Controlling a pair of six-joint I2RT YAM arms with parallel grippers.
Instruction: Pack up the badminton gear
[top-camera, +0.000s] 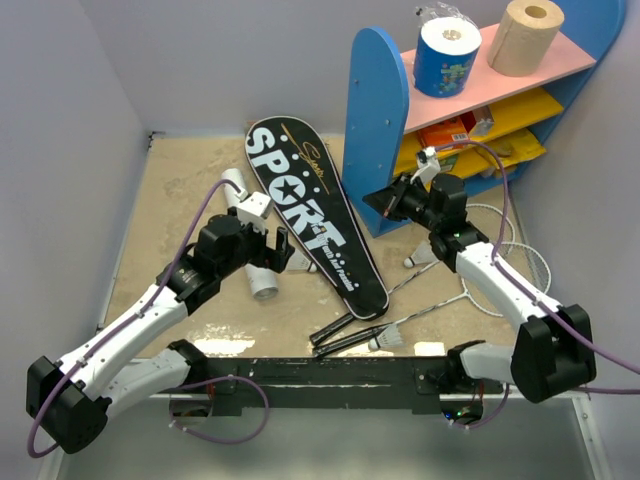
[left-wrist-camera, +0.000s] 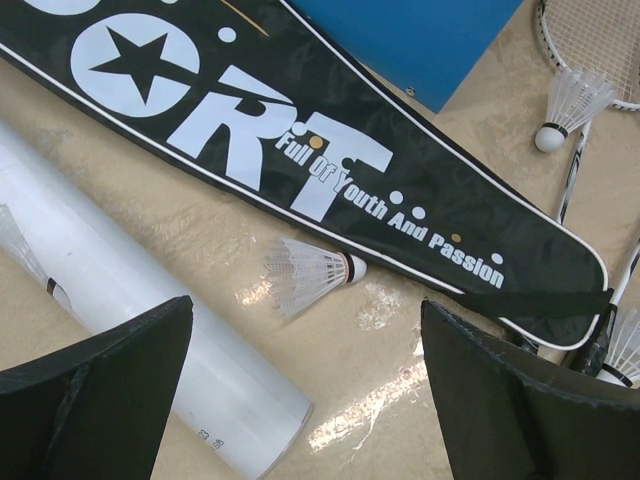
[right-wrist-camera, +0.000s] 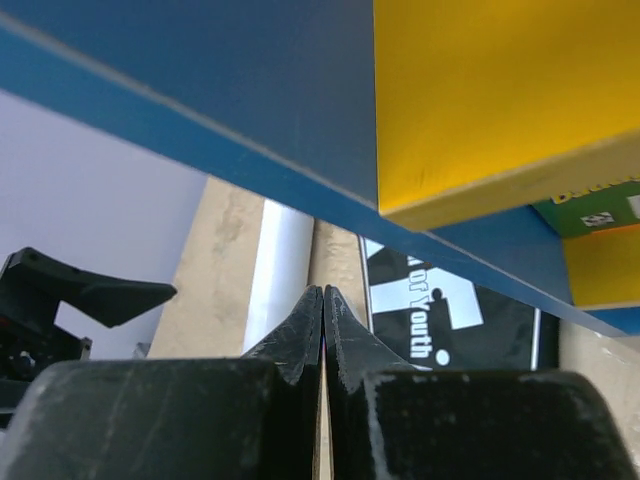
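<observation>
The black SPORT bag (top-camera: 310, 215) lies flat, slanting across the middle of the sandy table. The white tube (top-camera: 264, 285) lies left of it, mostly under my left gripper (top-camera: 275, 250). That gripper is open and empty, hovering over the tube's end (left-wrist-camera: 200, 370) and a white shuttlecock (left-wrist-camera: 310, 275) beside the bag (left-wrist-camera: 400, 180). Two more shuttlecocks (top-camera: 420, 258) (top-camera: 385, 340) lie by the two rackets, whose black handles (top-camera: 340, 333) point to the near edge. My right gripper (top-camera: 380, 202) is shut and empty, raised beside the blue shelf panel (right-wrist-camera: 250, 90).
A blue shelf unit (top-camera: 378, 120) with pink and yellow boards stands at the back right, holding a blue-wrapped roll (top-camera: 447, 55) and a beige roll (top-camera: 525, 35). Walls close the left and back sides. The racket heads (top-camera: 505, 255) lie by the right arm.
</observation>
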